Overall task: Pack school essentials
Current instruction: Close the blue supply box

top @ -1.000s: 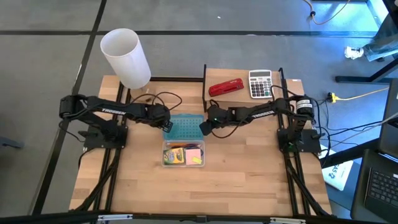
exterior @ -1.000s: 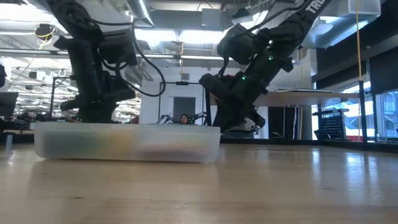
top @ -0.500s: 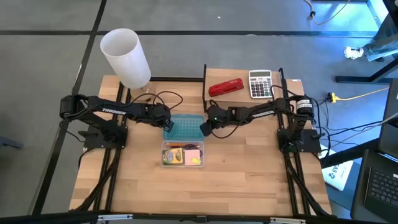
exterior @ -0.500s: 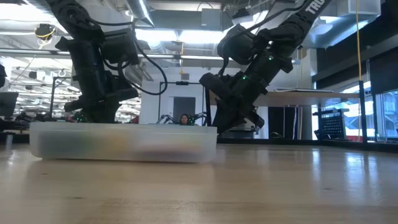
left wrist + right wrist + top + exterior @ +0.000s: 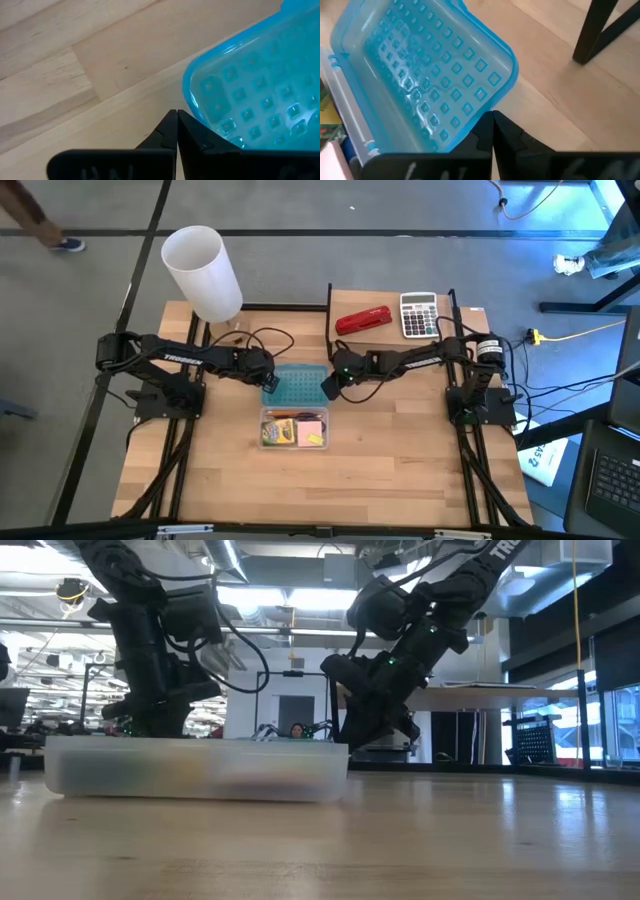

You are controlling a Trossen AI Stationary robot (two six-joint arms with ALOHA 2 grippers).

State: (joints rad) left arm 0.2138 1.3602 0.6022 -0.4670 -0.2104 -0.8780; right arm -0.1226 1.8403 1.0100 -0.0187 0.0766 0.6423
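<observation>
While both hands (image 5: pixel 270 383) (image 5: pixel 327 387) are at blue lid (image 5: pixel 300 383)

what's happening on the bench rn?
Both arms are at the open blue plastic lid of the clear plastic box, which is hinged open behind it. The left tool and the right tool are both shut at the lid's two far corners. The box already holds the school essentials. The lid is not yet closed.

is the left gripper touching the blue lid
Touching. In the left wrist view the shut left gripper presses its fingertips against the rim of the blue lid, with no gap visible.
</observation>
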